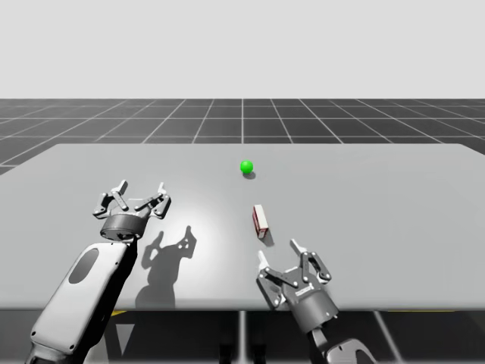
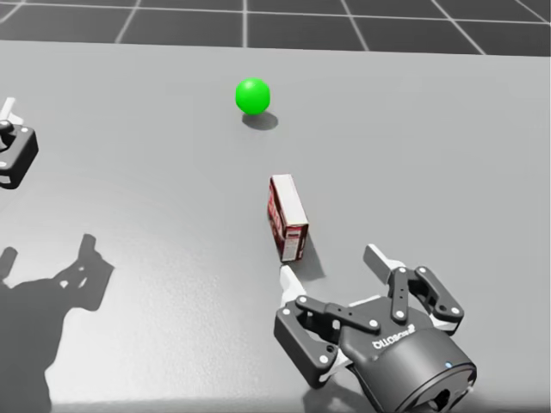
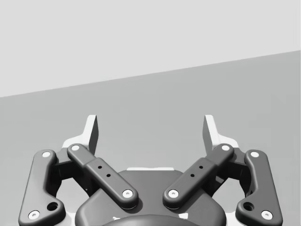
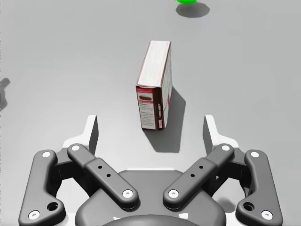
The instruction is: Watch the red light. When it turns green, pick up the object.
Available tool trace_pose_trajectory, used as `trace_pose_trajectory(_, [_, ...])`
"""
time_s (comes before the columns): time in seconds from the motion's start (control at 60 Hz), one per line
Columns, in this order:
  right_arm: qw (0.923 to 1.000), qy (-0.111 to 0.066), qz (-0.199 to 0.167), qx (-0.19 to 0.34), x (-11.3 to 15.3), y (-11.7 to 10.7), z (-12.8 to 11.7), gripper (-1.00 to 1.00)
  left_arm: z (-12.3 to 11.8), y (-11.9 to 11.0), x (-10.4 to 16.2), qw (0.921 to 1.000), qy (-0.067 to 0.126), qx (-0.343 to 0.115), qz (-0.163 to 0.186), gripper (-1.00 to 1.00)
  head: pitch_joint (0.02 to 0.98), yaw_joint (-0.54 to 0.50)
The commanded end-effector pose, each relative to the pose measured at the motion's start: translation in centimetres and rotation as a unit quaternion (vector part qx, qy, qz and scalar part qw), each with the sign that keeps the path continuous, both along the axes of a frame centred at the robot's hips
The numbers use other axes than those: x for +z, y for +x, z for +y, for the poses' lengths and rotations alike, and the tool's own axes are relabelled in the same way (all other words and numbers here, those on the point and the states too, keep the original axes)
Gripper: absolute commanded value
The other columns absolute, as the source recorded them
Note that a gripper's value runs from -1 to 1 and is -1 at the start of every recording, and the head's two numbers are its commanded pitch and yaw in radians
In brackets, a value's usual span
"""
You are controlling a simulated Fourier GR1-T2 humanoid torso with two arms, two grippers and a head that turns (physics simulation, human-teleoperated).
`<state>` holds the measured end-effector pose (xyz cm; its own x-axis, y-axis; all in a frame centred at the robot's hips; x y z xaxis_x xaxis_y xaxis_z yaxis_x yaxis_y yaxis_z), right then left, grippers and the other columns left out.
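Note:
The light is a green ball [image 1: 246,167] [image 2: 252,95] on the grey table, past the far end of the box. A narrow dark-red box [image 1: 260,221] [image 2: 287,216] [image 4: 154,91] with a pale top stands on its long edge near the middle. My right gripper [image 1: 277,254] [image 2: 334,264] [image 4: 150,134] is open just short of the box's near end, the box lying ahead of its fingers and in line with the gap. My left gripper [image 1: 140,187] [image 3: 150,134] hovers open over bare table at the left, holding nothing.
The table [image 1: 379,197] is a plain grey slab with its front edge just under my arms and a dark gridded floor beyond its far edge. My left arm's shadow [image 2: 60,284] falls on the table at the left.

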<state>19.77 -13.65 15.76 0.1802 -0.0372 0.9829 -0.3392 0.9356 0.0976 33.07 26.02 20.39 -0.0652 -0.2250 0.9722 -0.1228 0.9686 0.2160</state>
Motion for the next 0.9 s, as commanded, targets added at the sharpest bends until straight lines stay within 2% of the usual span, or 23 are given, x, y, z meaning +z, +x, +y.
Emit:
trace_pose_trajectory(0.017, [1.0, -0.004, 0.005, 0.005, -1.7, 0.8, 1.9, -1.0, 0.1, 0.1, 0.0, 1.0, -0.001, 0.001, 0.0, -1.0, 0.795, -0.07])
trace_pose_trajectory(0.183, [0.9999, -0.008, 0.009, -0.002, -2.0, 1.9, 3.1, -1.0, 0.1, 0.1, 0.0, 1.0, -0.001, 0.001, 0.0, -1.0, 0.796, -0.07])
trace_pose_trajectory(0.267, [0.9996, -0.027, 0.007, -0.008, -2.5, 2.9, 3.6, -1.0, 0.1, 0.1, 0.0, 1.0, -0.002, 0.001, 0.0, -1.0, 0.795, -0.07])
trace_pose_trajectory(0.317, [0.9994, -0.03, 0.01, -0.011, -2.6, 3.2, 3.7, -1.0, 0.2, 0.1, 0.0, 1.0, -0.003, 0.001, 0.0, -1.0, 0.796, -0.07])
trace_pose_trajectory(0.55, [0.9969, -0.069, 0.001, -0.036, -3.4, 6.1, 4.6, -1.0, 0.1, 0.1, 0.0, 1.0, -0.003, 0.001, 0.001, -1.0, 0.798, -0.07])
trace_pose_trajectory(0.667, [0.9957, -0.081, 0.002, -0.043, -3.4, 7.5, 5.1, -1.0, 0.2, 0.0, 0.0, 1.0, -0.004, 0.001, 0.001, -1.0, 0.798, -0.07])
trace_pose_trajectory(0.9, [0.9949, -0.082, 0.013, -0.056, -3.7, 8.8, 5.5, -1.0, 0.2, 0.0, 0.1, 1.0, -0.005, 0.001, 0.001, -1.0, 0.799, -0.06])
